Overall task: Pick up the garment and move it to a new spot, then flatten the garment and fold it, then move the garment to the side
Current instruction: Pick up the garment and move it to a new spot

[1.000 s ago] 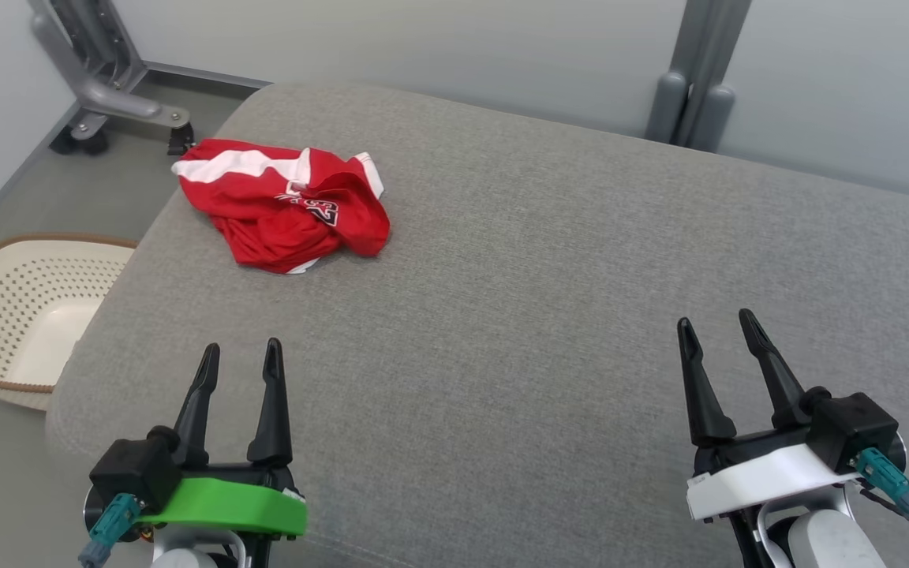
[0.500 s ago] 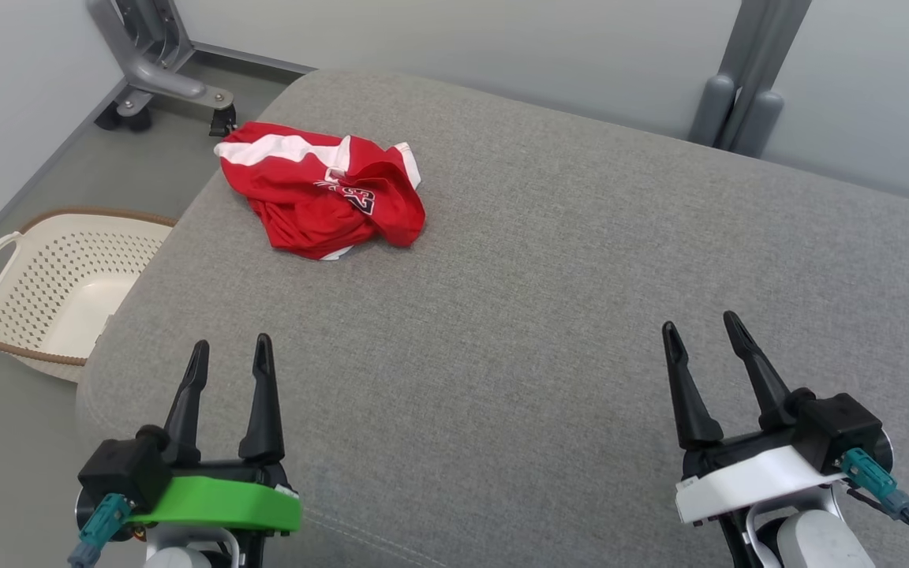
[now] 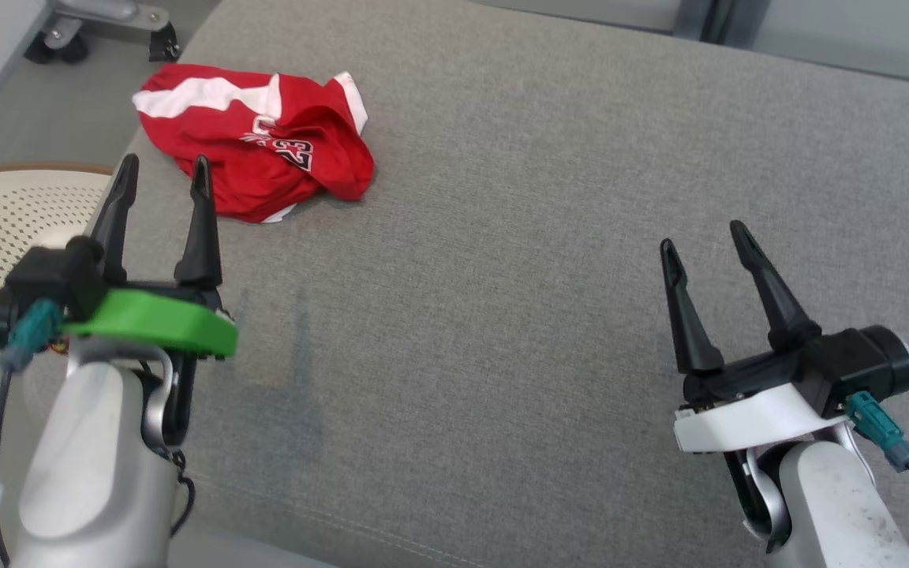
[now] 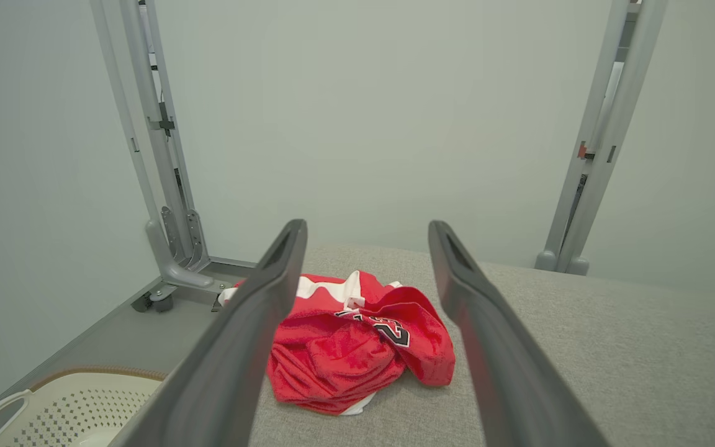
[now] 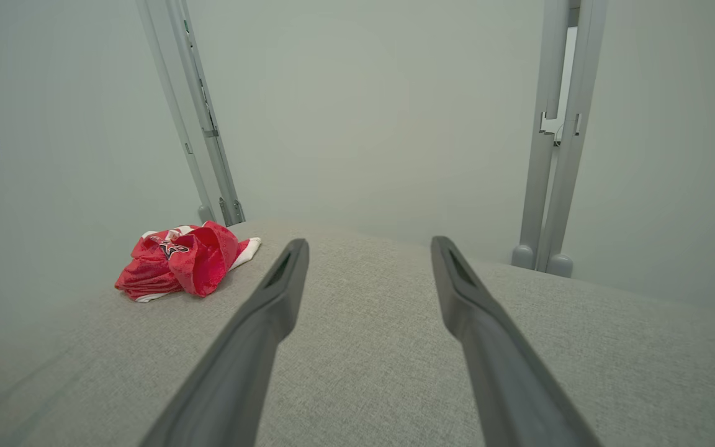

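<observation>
The crumpled red-and-white mesh jersey (image 3: 253,146) lay bunched near the far left corner of the grey fabric-covered bench (image 3: 518,197), untouched. The left end effector (image 3: 165,162) hovered just short of it, fingers spread and empty. The right end effector (image 3: 701,237), likewise spread and empty, hung well apart over bare fabric.

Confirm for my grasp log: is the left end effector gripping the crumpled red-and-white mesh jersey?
No, the crumpled red-and-white mesh jersey lies loose on the grey fabric cushion, ahead of the open left end effector.
</observation>
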### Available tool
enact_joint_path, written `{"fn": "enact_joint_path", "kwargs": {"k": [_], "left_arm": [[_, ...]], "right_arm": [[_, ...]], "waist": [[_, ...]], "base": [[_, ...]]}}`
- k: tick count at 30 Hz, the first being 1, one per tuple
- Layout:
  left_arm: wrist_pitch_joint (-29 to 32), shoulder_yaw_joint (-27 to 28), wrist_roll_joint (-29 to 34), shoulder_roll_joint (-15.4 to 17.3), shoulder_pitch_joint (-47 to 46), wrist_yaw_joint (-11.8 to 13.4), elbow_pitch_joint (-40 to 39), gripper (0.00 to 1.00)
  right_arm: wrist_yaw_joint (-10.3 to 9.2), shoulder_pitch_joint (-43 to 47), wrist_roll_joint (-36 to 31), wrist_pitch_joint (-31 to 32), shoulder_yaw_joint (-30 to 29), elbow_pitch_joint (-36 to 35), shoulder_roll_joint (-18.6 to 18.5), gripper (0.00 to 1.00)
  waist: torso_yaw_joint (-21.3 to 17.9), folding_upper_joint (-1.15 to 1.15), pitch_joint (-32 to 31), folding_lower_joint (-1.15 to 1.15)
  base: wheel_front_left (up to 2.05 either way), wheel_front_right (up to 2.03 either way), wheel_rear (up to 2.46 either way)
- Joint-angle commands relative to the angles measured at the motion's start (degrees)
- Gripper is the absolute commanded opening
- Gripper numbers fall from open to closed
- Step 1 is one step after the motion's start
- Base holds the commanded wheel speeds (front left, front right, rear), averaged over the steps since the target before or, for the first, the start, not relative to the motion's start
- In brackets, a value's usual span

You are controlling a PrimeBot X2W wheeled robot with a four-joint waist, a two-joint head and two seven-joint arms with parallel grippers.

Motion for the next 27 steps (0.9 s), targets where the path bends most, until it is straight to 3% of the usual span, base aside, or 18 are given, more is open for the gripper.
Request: {"fn": "enact_joint_path", "kwargs": {"k": [1,7,13,19,27], "left_arm": [[2.2,-1.0,-0.3,1.7,-3.4,-0.3,2.8,1.0],[12.5,-8.0,-5.5,9.8,-17.1,-0.3,12.6,1.0],[22.4,-15.6,-12.5,15.8,-26.7,-0.3,20.0,1.0],[30.0,-19.1,-16.6,18.9,-32.6,-0.3,28.2,1.0],[32.4,-22.0,-19.6,19.1,-37.1,-0.3,35.4,1.0]], "right_arm": [[-0.12,-1.2,-0.8,-0.2,-0.5,-0.8,-0.3,1.0],[-0.11,-4.2,-2.2,-0.2,-1.3,-3.4,-1.9,1.0],[-0.11,-6.1,-2.2,-0.2,-2.4,-5.5,-2.6,1.0],[-0.12,-6.7,-2.5,-0.2,-1.4,-6.1,-2.4,1.0],[-0.11,-6.9,-2.8,-0.1,-1.1,-6.4,-2.1,1.0]], "waist": [[-4.0,0.0,6.8,0.0],[-6.9,0.0,12.4,0.0],[-9.3,0.0,15.9,0.0],[-11.0,0.0,17.9,0.0],[-11.8,0.0,19.6,0.0]], "base": [[0.0,0.0,0.0],[0.0,0.0,0.0],[0.0,0.0,0.0],[0.0,0.0,0.0],[0.0,0.0,0.0]]}}
